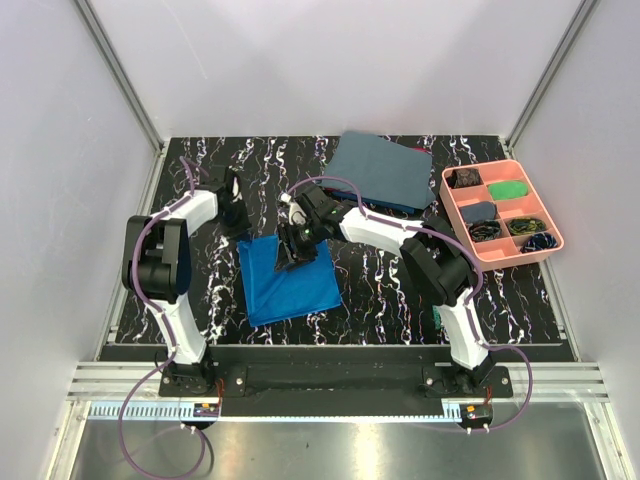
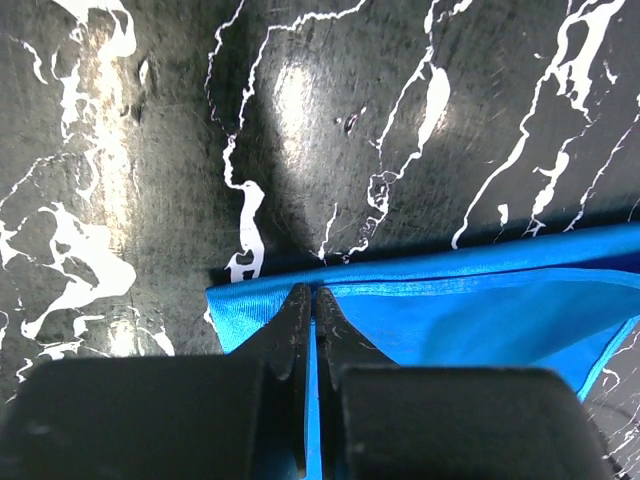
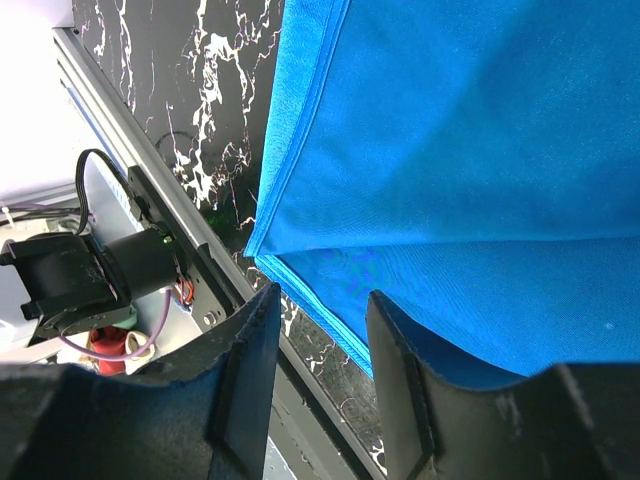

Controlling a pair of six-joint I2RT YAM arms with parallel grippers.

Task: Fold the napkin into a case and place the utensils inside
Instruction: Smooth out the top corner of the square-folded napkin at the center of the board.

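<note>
Left hand point(image 2: 313, 292) pinches napkin point(image 2: 480, 310); black marbled table point(image 2: 150, 150), white walls point(image 1: 300, 70).

Centre frame, the napkin point(image 1: 288, 278) is thin royal-blue cloth, finely woven, with a soft sheen and a stitched hem. Beneath it the tabletop point(image 2: 300, 110) is glossy black with white marble-like veining, and it throws back lamp glare. Toward the upper middle, a grey-blue cloth point(image 1: 380, 170) looks dull and matt. At right, the pink tray point(image 1: 450, 200) appears to be smooth plastic. The left gripper point(image 2: 312, 295) is matt black with a faint grain. Along the bottom runs a silvery metal rail point(image 1: 110, 382).
</note>
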